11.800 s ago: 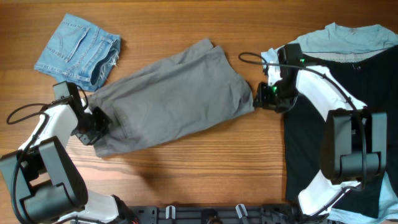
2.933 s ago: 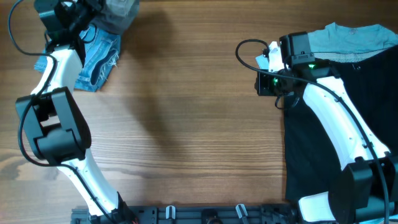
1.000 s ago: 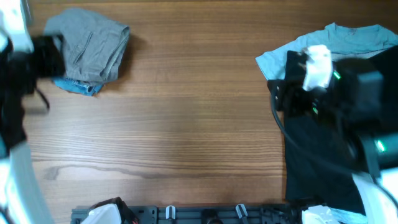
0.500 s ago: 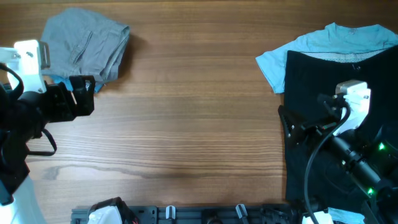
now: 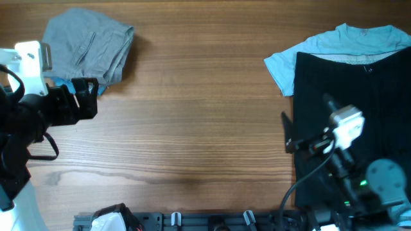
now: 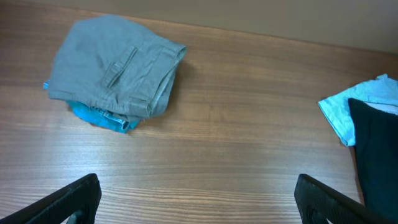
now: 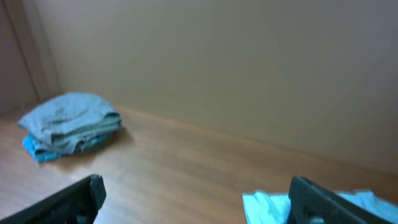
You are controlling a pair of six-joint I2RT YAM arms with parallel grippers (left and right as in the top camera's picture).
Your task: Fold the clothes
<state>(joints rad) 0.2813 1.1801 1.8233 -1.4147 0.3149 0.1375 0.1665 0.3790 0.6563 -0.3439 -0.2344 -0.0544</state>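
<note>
1. Brown wooden table [image 5: 205, 115], grain running left to right.
2. Black garment [image 5: 359, 90], spread flat at the right edge.
3. Light-blue T-shirt [image 5: 321, 45], flat beneath the black garment; collar and one sleeve showing.
4. Large grey cotton shorts [image 5: 90, 45], folded into a compact bundle at the far left corner.
5. Small blue denim shorts [image 6: 93, 115], under the grey bundle, an edge peeking out.
6. Left gripper [image 6: 198, 186]: fingers spread wide, holding nothing.
7. Right gripper [image 7: 198, 186]: fingers spread wide, holding nothing.

No readable text anywhere. No labels or brand marks legible on the folded grey cotton shorts [image 6: 115, 74] or the black garment [image 5: 359, 90]. Nothing printed on the brown wooden table [image 5: 205, 115] either.
</note>
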